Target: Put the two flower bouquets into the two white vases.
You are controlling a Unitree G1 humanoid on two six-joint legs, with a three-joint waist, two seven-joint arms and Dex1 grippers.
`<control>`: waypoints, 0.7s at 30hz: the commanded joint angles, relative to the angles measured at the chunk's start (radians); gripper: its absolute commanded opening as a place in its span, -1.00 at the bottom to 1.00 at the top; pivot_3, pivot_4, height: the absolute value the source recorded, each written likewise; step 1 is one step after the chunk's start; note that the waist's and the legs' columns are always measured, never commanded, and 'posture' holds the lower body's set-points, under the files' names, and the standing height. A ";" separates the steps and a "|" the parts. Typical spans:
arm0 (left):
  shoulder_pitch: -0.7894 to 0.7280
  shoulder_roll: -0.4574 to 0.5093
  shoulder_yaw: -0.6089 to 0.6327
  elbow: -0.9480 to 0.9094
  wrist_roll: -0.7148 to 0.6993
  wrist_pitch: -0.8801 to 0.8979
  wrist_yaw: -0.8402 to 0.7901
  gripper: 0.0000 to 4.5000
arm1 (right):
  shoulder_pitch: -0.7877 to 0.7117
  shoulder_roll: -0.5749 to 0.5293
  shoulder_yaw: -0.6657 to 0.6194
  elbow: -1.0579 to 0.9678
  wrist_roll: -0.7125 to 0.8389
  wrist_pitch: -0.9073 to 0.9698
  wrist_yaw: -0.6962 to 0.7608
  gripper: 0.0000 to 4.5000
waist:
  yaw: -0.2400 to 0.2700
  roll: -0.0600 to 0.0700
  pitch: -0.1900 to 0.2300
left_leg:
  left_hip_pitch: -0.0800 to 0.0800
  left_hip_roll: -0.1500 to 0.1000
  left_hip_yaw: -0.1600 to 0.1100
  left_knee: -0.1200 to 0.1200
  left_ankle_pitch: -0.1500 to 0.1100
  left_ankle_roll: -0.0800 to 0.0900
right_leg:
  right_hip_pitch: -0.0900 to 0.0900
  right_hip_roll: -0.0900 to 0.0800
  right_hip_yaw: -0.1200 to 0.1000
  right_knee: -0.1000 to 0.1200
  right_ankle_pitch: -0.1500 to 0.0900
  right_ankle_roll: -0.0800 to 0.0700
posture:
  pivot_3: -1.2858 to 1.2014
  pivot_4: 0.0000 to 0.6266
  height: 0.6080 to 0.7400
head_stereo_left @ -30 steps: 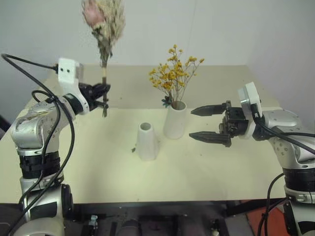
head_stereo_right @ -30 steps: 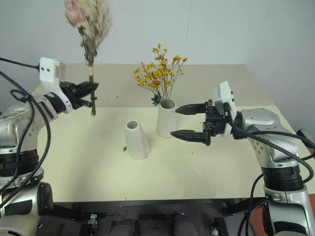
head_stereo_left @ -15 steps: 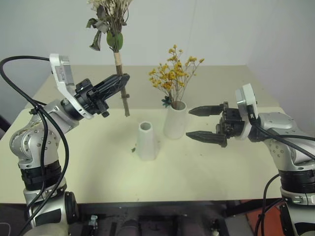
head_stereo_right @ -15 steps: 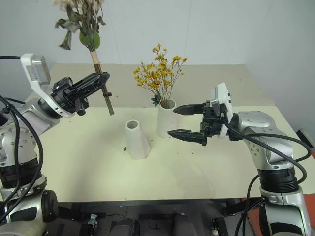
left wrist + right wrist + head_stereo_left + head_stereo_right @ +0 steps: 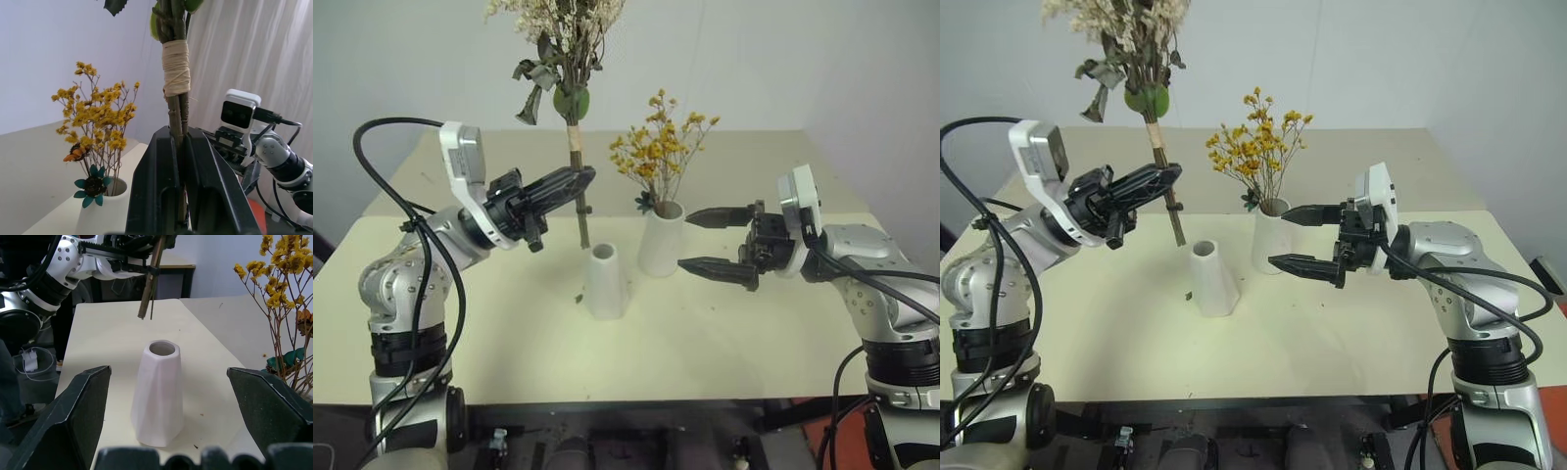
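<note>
Cream table [image 5: 509, 333], white wall behind. Left gripper [image 5: 570, 182] clamped on white-cream bouquet [image 5: 570, 59] stems, held upright, stem ends above and just left of short cone vase [image 5: 605, 281]. Right gripper [image 5: 710, 240] jaws wide apart, empty, just beside tall vase [image 5: 662, 240] holding yellow bouquet [image 5: 658, 147].

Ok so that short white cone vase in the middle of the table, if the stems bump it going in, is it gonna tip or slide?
The short cone vase flares to a wide base below a narrow neck, so it probably resists tipping. It looks empty and stands free, so a sideways knock from the cream bouquet may well slide it on the smooth table.
</note>
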State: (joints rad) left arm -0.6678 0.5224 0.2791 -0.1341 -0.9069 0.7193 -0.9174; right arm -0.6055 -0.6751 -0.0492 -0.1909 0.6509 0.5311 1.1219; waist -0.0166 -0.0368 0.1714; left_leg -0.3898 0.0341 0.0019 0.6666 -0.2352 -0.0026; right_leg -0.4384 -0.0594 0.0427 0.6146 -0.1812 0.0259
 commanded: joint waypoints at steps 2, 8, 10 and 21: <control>-0.009 -0.022 -0.033 0.015 0.046 -0.091 -0.023 -0.99 | 0.002 -0.002 -0.020 -0.045 0.018 0.000 -0.013 1.00 | 0.001 0.000 0.000 | 0.000 0.000 0.000 0.000 0.000 0.000 | 0.000 0.000 0.000 0.000 0.000 0.000 | 0.03 -0.52 1.00; -0.011 -0.052 -0.063 0.049 0.072 -0.135 -0.032 -0.99 | 0.009 0.001 -0.022 -0.053 0.023 -0.001 -0.021 1.00 | 0.000 0.000 0.000 | 0.000 0.000 0.000 0.000 0.000 0.000 | 0.000 0.000 0.000 0.000 0.000 0.000 | 0.03 -0.52 1.00; -0.010 -0.058 -0.070 0.058 0.082 -0.145 -0.032 -0.99 | 0.011 0.002 -0.022 -0.054 0.022 -0.002 -0.022 1.00 | 0.000 0.000 0.000 | 0.000 0.000 0.000 0.000 0.000 0.000 | 0.000 0.000 0.000 0.000 0.000 0.000 | 0.03 -0.52 1.00; 0.002 -0.090 -0.093 0.092 0.119 -0.167 -0.031 -0.99 | 0.020 0.003 -0.027 -0.062 0.026 -0.004 -0.033 1.00 | 0.001 0.000 0.000 | 0.000 0.000 0.000 0.000 0.000 0.000 | 0.000 0.000 0.000 0.000 0.000 0.000 | 0.03 -0.52 1.00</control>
State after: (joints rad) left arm -0.6599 0.4354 0.1888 -0.0266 -0.7860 0.5736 -0.9456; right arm -0.5814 -0.6732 -0.0493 -0.2160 0.6520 0.5312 1.0960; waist -0.0159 -0.0368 0.1714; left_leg -0.3898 0.0341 0.0018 0.6667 -0.2352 -0.0026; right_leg -0.4382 -0.0593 0.0427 0.6145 -0.1814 0.0263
